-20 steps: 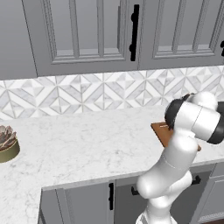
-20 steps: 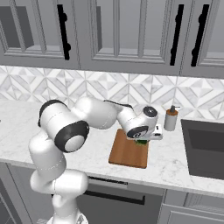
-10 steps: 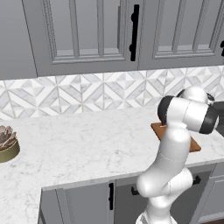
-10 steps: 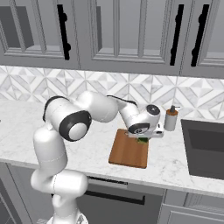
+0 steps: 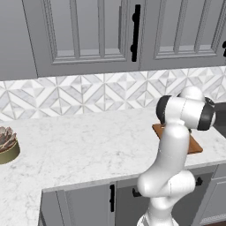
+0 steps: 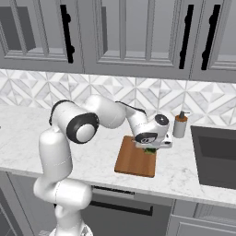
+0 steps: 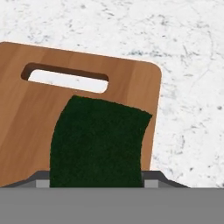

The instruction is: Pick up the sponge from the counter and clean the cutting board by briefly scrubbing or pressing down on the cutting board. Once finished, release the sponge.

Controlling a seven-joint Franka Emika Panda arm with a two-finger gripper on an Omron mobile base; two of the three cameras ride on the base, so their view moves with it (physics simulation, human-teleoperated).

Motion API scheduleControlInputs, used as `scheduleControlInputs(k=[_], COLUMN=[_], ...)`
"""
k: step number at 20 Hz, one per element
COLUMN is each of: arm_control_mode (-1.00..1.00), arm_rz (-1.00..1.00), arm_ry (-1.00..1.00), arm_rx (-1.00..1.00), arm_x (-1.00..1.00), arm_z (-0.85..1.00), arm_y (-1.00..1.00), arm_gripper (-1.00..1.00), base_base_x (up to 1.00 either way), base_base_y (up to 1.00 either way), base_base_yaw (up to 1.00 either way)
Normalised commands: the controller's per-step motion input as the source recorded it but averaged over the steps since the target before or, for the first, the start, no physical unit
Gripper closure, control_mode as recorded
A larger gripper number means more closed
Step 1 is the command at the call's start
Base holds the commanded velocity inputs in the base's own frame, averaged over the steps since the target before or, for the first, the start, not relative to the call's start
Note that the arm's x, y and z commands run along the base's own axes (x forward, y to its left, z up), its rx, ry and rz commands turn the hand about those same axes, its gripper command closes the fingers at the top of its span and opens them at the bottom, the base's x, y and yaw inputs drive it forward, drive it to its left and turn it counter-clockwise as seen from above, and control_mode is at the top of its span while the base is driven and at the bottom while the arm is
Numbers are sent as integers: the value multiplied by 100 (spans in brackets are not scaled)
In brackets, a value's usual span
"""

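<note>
Holding sponge over cutting board, near its handle-slot end.
Gripper: jaws clamped on the sponge, dark green face showing. Board: flat on white marble counter, beside soap bottle and sink.

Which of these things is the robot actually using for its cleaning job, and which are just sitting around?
In use: sponge, held in the gripper; cutting board; counter.

Just sitting around: soap dispenser, sink, potted succulent, wall cabinets.
</note>
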Motion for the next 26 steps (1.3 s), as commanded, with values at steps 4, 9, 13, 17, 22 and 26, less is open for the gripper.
scheduleControlInputs(k=[4,9,13,17,22,26], arm_control_mode=[-100,-100,-100,-100,-100,-100], arm_rz=[0,0,0,0,0,0], arm_ry=[0,0,0,0,0,0], arm_rx=[0,0,0,0,0,0], arm_x=[0,0,0,-5,-40,-51], arm_z=[-30,-33,-25,-21,-24,-26], arm_y=[0,0,0,0,0,0], arm_gripper=[100,100,100,100,100,100], base_base_x=[0,0,0,0,0,0], base_base_y=[0,0,0,0,0,0], base_base_yaw=[0,0,0,0,0,0])
